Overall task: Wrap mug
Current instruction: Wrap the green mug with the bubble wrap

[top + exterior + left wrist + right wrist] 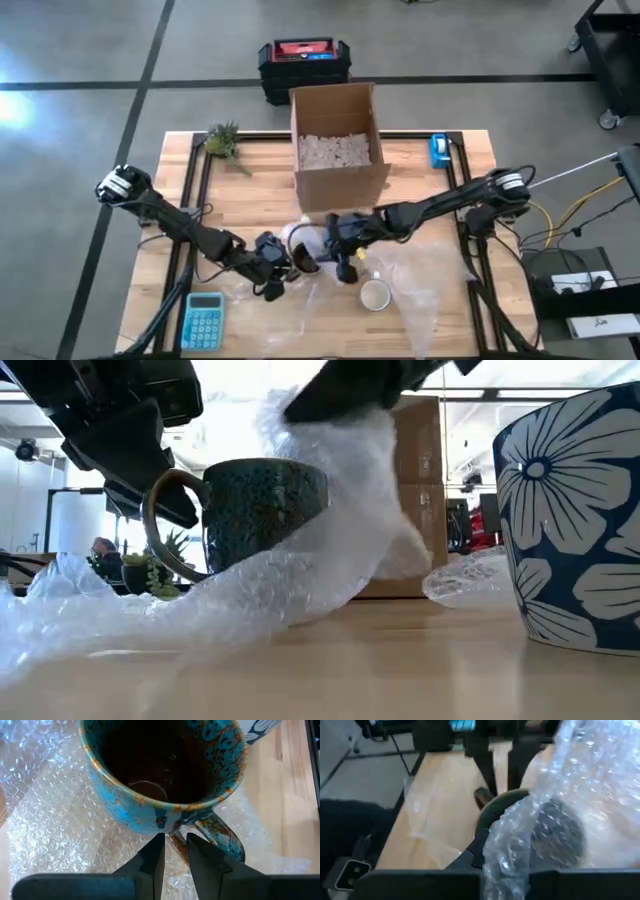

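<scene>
Both hands (175, 851) seemingly on mug (165, 770)

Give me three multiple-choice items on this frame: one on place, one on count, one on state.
1. Where does the calculator lie?
A. Inside the cardboard box
B. On the table's near left corner
C. Beside the tape dispenser

2. How many mugs are on the table?
A. One
B. Two
C. Four

3. What is the left hand doing?
A. Gripping the teal mug's handle
B. Hanging open above the box
C. Holding the calculator

Answers: 1 B, the calculator lies by that corner. 2 B, a teal mug and a flowered mug. 3 A, the left hand closes on the handle, while the right hand holds bubble wrap over the mug.
</scene>
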Tool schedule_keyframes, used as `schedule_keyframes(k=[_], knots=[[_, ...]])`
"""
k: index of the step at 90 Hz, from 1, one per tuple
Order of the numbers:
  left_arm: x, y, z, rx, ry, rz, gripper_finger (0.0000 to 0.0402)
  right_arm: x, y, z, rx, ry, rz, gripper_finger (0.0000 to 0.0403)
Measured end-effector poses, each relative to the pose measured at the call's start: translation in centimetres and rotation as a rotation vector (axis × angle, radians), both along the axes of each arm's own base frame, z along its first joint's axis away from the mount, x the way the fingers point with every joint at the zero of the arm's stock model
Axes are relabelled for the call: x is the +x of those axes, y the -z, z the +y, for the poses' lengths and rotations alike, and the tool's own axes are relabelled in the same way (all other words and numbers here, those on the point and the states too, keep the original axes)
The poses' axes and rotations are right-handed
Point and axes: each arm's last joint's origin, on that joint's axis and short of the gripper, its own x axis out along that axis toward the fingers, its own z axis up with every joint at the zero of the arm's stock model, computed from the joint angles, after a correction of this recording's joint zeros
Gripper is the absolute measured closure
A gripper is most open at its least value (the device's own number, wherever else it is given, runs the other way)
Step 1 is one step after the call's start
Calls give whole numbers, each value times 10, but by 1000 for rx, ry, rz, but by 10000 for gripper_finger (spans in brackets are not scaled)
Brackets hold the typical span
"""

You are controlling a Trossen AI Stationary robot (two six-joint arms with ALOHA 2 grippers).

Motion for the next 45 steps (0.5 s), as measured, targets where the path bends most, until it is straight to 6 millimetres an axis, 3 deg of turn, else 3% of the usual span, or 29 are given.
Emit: schedule_keyframes(k=[20,32,45], knots=[[-6,-14,2,-71,19,1,335,16,17,4,-46,-24,98,400],[-11,-46,4,-82,18,-11,336,19,20,4,-58,-34,100,400],[-13,-81,11,55,-64,-79,343,19,21,4,-63,-38,101,400]])
